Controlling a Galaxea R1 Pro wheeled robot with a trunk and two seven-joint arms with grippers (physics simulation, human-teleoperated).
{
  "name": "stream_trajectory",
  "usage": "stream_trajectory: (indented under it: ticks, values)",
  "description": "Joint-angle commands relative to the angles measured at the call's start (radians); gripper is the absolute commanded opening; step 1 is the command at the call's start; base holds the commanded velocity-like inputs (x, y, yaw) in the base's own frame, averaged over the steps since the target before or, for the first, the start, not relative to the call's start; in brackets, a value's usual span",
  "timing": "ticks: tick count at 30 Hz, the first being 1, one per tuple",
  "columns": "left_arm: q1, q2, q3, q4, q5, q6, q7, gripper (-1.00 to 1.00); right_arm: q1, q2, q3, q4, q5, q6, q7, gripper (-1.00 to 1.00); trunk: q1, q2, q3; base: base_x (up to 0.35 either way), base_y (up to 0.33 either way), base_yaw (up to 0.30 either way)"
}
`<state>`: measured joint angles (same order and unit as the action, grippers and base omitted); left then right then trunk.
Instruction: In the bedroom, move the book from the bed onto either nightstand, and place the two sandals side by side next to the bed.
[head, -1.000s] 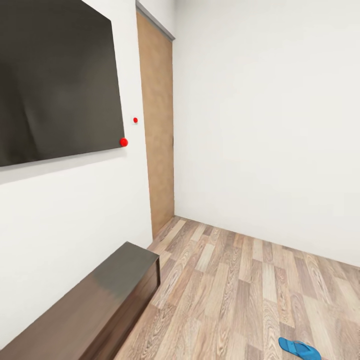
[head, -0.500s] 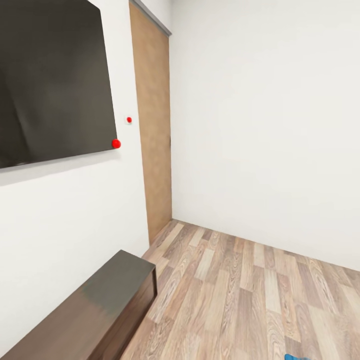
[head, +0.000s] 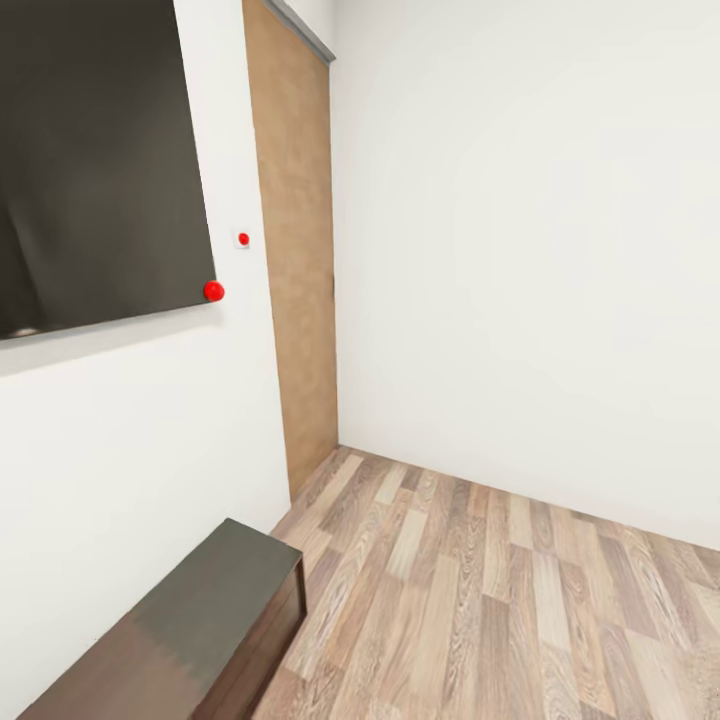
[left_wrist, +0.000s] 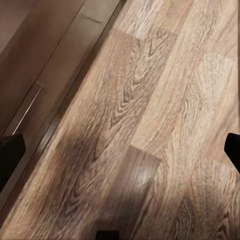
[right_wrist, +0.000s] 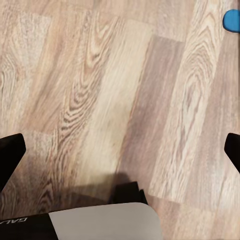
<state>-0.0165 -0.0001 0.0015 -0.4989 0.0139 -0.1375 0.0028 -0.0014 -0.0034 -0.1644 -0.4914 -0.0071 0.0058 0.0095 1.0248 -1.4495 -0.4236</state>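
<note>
Your head view has moved forward since a second ago; blue sandal gone from its lower edge, camera moved, not sandal. Wood-plank floor (head: 520, 600), grainy, matte. Long dark glossy cabinet (head: 190, 640) against white wall (head: 130, 440); black flat screen (head: 90, 170) above cabinet, tan wooden panel (head: 295, 280) beyond cabinet in corner. Sandal (right_wrist: 232, 20): blue rounded tip on floor in right wrist view. Left gripper (left_wrist: 120, 150) and right gripper (right_wrist: 120, 150): both spread wide, empty, over floor; left beside cabinet base.
</note>
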Motion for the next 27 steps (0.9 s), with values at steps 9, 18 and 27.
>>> stream_trajectory:
  ticks: [9, 18, 27]
  values:
    - [0.000, -0.001, 0.000, 0.000, 0.001, -0.004, 0.000, 1.00, 0.000, 0.000, -0.002, -0.001, -0.001, 0.001, 0.001, 1.00, 0.000, -0.001, -0.001, 0.016, 0.000, -0.257]
    - [0.000, -0.001, 0.000, 0.000, 0.001, -0.004, 0.000, 1.00, 0.000, 0.001, -0.001, -0.001, -0.001, 0.000, 0.001, 1.00, 0.000, -0.001, -0.001, 0.001, 0.000, -0.273]
    - [0.000, -0.001, 0.000, 0.000, 0.001, -0.004, 0.000, 1.00, 0.000, 0.000, -0.001, -0.001, -0.001, 0.000, 0.000, 1.00, 0.000, -0.001, -0.001, 0.129, 0.000, -0.132]
